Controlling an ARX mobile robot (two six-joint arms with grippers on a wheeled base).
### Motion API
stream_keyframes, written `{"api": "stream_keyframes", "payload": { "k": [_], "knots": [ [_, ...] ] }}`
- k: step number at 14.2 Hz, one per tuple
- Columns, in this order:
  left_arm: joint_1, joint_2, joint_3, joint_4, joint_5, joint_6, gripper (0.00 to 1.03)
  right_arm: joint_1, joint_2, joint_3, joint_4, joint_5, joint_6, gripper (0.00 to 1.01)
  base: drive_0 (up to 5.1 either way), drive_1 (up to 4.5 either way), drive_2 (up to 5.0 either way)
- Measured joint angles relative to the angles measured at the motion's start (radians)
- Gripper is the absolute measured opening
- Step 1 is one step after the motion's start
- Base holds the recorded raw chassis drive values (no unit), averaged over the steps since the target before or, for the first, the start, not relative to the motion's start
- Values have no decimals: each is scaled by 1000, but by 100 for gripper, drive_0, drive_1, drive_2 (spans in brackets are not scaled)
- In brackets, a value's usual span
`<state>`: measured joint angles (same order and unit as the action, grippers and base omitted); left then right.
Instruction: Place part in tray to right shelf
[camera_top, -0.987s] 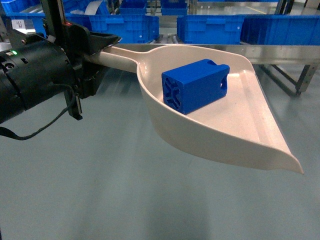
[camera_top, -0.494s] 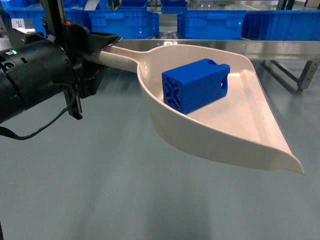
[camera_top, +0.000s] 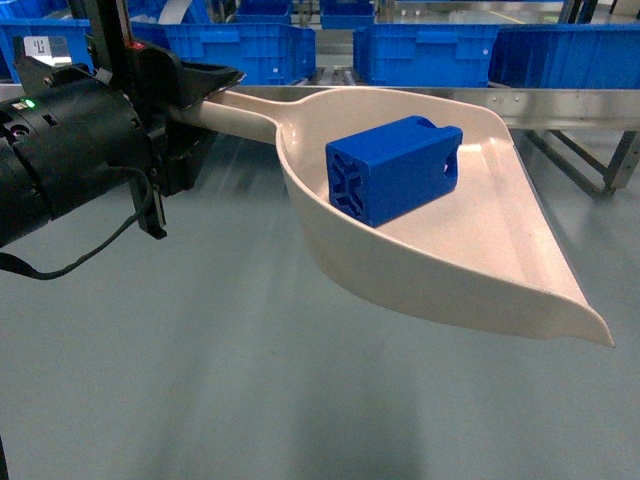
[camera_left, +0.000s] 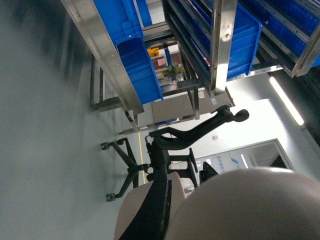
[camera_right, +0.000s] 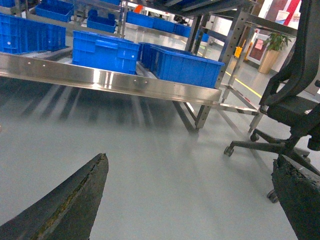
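Note:
The beige-pink tray (camera_top: 470, 270) hangs in the air over the grey floor, held level by its long handle. My left gripper (camera_top: 205, 88) is shut on that handle at the upper left; in the left wrist view a black finger (camera_left: 160, 210) lies against the beige handle (camera_left: 240, 205). The blue part (camera_top: 392, 170) rests on its side inside the tray, ribbed end toward me. The right shelf shows as a steel front rail (camera_top: 560, 105) well beyond the tray, and the same rail (camera_right: 115, 80) crosses the right wrist view. My right gripper (camera_right: 192, 162) is open over bare floor, out of the head view.
Blue bins (camera_top: 420, 50) stand on the rack behind the rail. The rack's steel legs (camera_top: 600, 150) reach the floor at the right. A black office chair (camera_right: 295, 105) on castors stands right of the rack's end. Grey floor (camera_top: 250, 380) lies below the tray.
The rack, its rail and the bins have drifted slightly in the head view. The tray's lip has shifted a little to the right. The part has not moved in the tray.

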<state>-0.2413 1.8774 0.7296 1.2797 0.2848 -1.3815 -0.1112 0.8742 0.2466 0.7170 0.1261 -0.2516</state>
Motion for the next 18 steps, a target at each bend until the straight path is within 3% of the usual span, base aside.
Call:
{"api": "stream_keyframes", "payload": {
  "k": [13,18],
  "knots": [
    [0,0,0,0,0,-1,14,0,0,0,0,0,0,98,0,410,-410],
    [-5,0,0,1,0,-2,14,0,0,0,0,0,0,98,-301,494,-197]
  ]
}}
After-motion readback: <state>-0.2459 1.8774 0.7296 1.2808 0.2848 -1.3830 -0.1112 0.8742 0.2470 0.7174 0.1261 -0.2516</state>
